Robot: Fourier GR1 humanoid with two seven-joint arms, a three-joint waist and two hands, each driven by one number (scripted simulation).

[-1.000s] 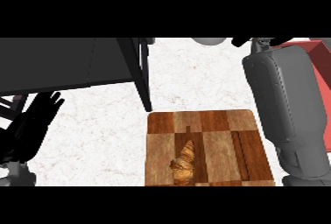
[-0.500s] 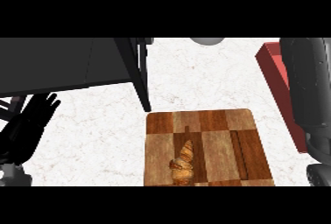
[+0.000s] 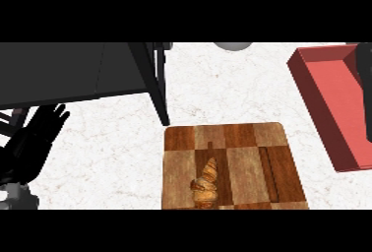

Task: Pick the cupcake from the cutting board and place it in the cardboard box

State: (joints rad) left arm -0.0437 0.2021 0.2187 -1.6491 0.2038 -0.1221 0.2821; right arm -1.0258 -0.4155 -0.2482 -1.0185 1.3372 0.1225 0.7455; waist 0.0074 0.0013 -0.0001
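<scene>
A wooden cutting board (image 3: 251, 147) lies at the lower middle of the head view. On its lower left part rests a golden-brown, tapered pastry (image 3: 206, 184) that looks more like a croissant than a cupcake; nothing touches it. An open red box (image 3: 327, 106) with a pink inside stands at the right, just beyond the board. My left hand (image 3: 33, 142) rests open at the far left, fingers up, well away from the board. Only a dark sliver of my right arm (image 3: 365, 66) shows at the right edge, over the box.
A large dark grey slab (image 3: 73, 69) fills the upper left, and its black edge (image 3: 158, 88) runs down almost to the board's top left corner. A grey round object (image 3: 232, 45) peeks in at the top. White marbled counter (image 3: 109, 162) lies between my left hand and the board.
My right forearm has swung off to the right, from beside the board to a sliver at the edge, uncovering the red box. The pastry, the board and my left hand stay put.
</scene>
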